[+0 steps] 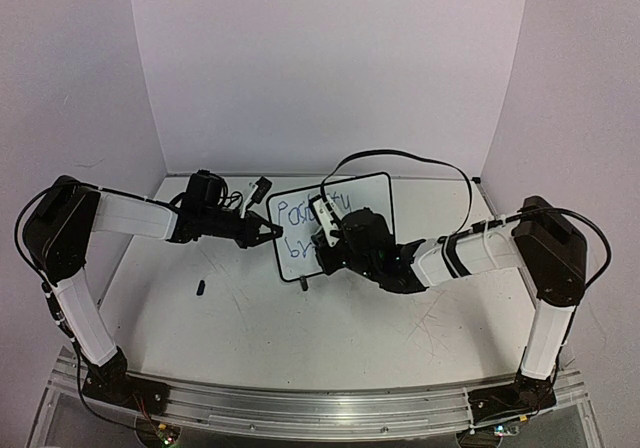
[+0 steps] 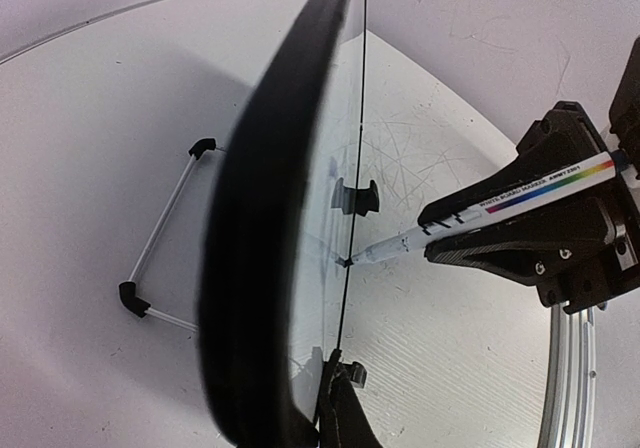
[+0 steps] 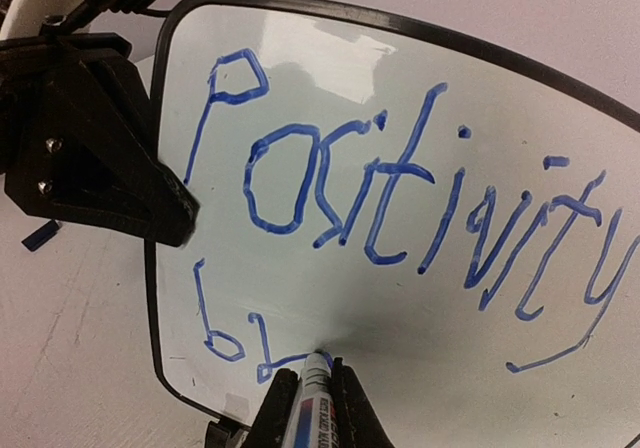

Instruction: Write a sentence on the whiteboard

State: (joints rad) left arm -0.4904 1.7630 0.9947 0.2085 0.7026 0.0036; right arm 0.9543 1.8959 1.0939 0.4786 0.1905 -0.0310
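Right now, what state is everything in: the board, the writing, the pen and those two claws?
Whiteboard: standing upright, left edge clamped.
Writing: "Positivity" finished, second line barely begun.
Marker: uncapped, tip touching the whiteboard.
Left claw: shut on the whiteboard's edge.
Right claw: shut on the marker.

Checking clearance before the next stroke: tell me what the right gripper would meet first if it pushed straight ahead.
The whiteboard. The right gripper points straight at its face, and the marker it grips has its tip on the board, so the marker would likely press in first.
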